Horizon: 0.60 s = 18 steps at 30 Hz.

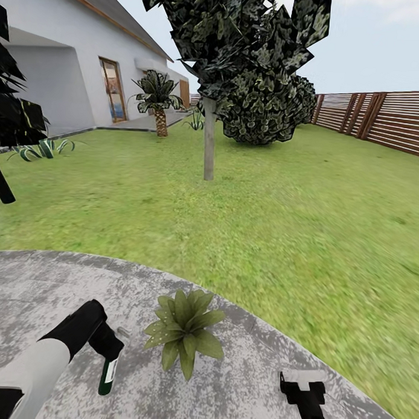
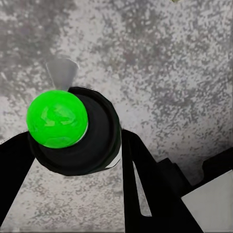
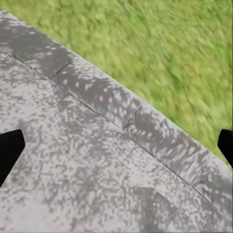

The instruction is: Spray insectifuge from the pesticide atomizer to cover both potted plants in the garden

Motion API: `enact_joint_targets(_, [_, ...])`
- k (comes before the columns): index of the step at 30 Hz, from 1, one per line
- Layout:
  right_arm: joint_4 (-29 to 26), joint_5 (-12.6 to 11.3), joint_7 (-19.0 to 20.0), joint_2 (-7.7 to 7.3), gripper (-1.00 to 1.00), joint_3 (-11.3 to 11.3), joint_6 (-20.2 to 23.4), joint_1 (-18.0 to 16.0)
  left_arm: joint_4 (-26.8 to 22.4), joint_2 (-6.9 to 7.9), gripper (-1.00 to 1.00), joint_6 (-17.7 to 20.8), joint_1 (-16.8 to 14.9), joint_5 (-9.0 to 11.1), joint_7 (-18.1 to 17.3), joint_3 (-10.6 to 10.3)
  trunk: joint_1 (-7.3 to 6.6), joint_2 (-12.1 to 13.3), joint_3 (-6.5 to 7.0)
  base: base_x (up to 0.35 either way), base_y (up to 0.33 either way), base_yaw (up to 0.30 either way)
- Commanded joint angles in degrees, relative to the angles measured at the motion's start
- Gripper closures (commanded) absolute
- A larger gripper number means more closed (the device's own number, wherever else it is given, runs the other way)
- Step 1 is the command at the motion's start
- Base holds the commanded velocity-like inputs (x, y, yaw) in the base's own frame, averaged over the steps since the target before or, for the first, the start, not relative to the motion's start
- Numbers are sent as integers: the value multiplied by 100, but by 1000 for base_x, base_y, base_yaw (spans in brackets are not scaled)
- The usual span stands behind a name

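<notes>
Around me I see the lawn (image 1: 282, 206), a thin tree trunk (image 1: 209, 143), a dark bush (image 1: 267, 109), the white house (image 1: 57, 65) and the wooden fence (image 1: 382, 116). One potted plant (image 1: 184, 332) stands on the gravel patio (image 1: 49, 288) between my arms. My left gripper (image 1: 108, 351) is closed around the pesticide atomizer (image 1: 109, 375), dark with a pale label. My right gripper (image 1: 303, 382) has its fingers wide apart, holding nothing.

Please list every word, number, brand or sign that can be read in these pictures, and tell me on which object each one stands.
No text can be read in these pictures.
The pesticide atomizer, held in the left pincer, bears a pale label, too small and blurred to read.
The door of the white house shows only coloured patches, no letters.
</notes>
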Motion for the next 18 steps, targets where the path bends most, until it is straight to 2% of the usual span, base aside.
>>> enact_joint_targets(1, [15,61,-35,-46,-100,-24,-12,-5,-12,10,100,14,32,-20,-36,-25,-1,-2,-5,0,0,0])
enact_joint_targets(4, [36,60,-28,-69,-100,-16,-10,-5,-25,-20,100,6,75,-21,-16,8,-1,-2,-5,0,-141,0])
enact_joint_targets(8, [38,61,-28,-57,-100,-16,-10,-5,-31,-14,100,3,77,-21,83,-19,-1,-2,-11,79,-248,190])
enact_joint_targets(11, [38,61,-28,-56,-100,-16,-10,-5,-32,-17,100,4,77,-21,94,-37,-1,-2,-17,42,-63,214])
enact_joint_targets(15, [38,65,-23,-75,-100,-16,-10,-5,-35,-17,100,-2,75,-30,91,-54,-1,-2,-18,15,-10,38])
enact_joint_targets(18, [38,67,-12,-75,-100,-16,-10,15,-41,-21,100,3,69,-142,87,-116,-1,-2,-18,150,-105,3])
